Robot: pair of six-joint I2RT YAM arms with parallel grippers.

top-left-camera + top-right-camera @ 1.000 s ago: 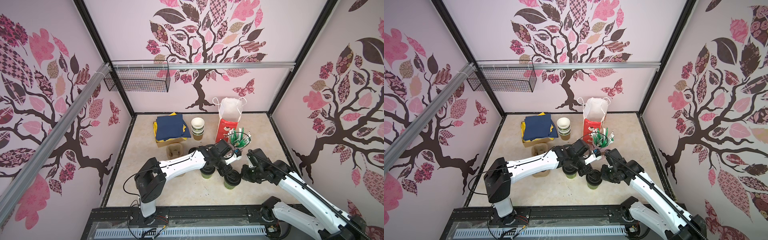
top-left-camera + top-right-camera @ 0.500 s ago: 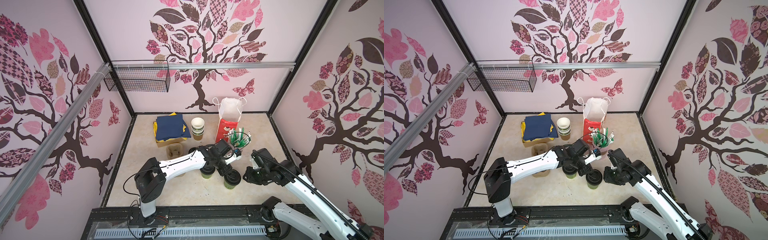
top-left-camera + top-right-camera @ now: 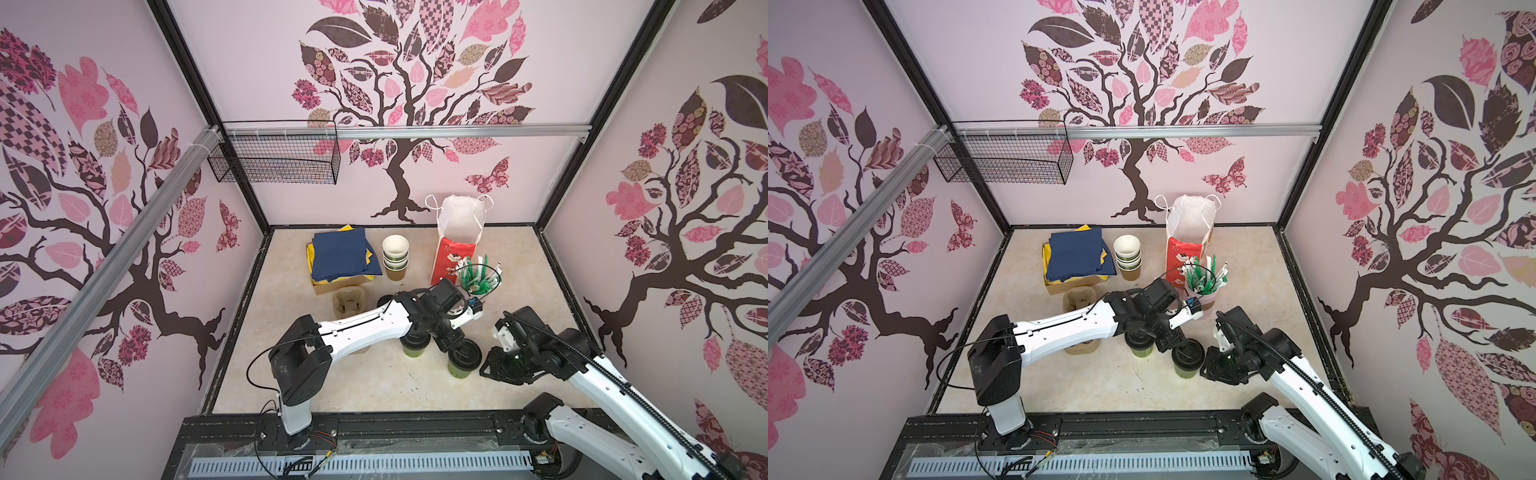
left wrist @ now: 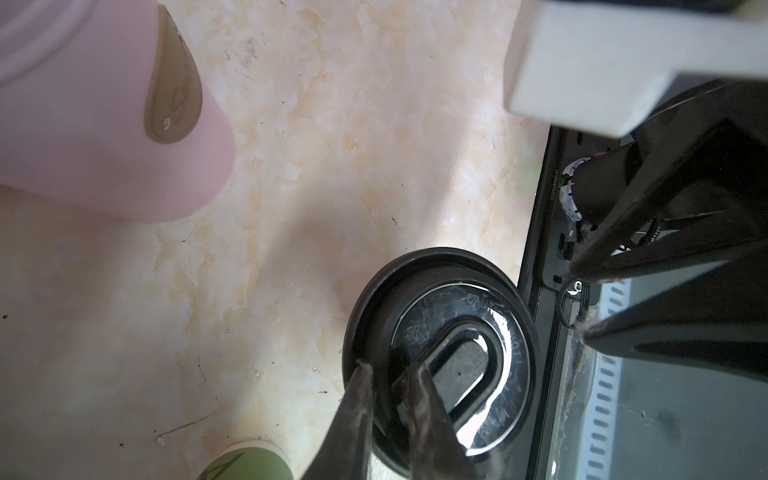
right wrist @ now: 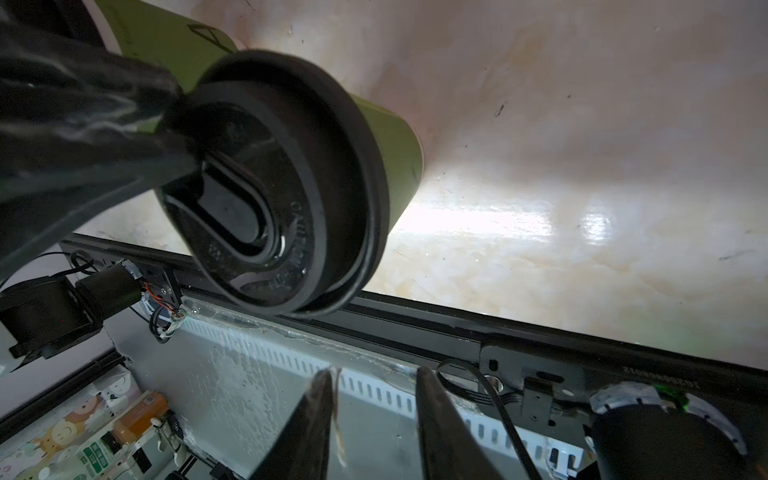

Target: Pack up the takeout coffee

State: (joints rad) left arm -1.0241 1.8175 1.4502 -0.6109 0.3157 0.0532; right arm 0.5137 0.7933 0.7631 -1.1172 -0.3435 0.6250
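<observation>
Now | pink cup [image 3: 1205, 297]: sticks [image 3: 1204, 276] | left green cup [image 3: 1141, 352], right green cup [image 3: 1185, 371]: lidded

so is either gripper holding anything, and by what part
The left gripper pinches the black lid on a green cup by its rim, one finger inside, one outside. The right gripper holds nothing.

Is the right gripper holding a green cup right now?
No, the right gripper is open on nothing in its wrist view, apart from the lidded green cup.
</observation>
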